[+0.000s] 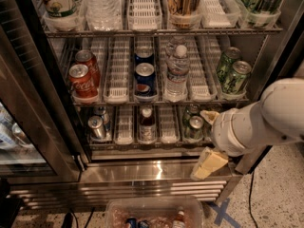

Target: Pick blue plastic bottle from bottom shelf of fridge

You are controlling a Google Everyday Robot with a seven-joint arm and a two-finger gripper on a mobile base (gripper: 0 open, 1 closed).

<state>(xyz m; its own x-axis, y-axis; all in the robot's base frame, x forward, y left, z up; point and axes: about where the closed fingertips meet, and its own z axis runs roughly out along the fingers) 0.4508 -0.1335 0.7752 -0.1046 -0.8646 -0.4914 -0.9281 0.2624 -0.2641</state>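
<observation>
The blue plastic bottle (146, 124), with a white cap and dark body, stands upright in the middle lane of the bottom shelf (124, 126) of the fridge (38, 99), whose door is open. My gripper (208, 163) hangs at the end of the white arm (256, 122), which comes in from the right. It sits in front of the steel sill (142, 171), below and to the right of the bottle and apart from it. It holds nothing that I can see.
Silver cans (97, 125) stand left of the bottle and green-topped cans (193, 126) stand right of it, close to the arm. The rack above holds Coca-Cola cans (83, 77), Pepsi cans (144, 74), a clear water bottle (177, 70) and green cans (233, 71). A clear bin (154, 213) sits on the floor.
</observation>
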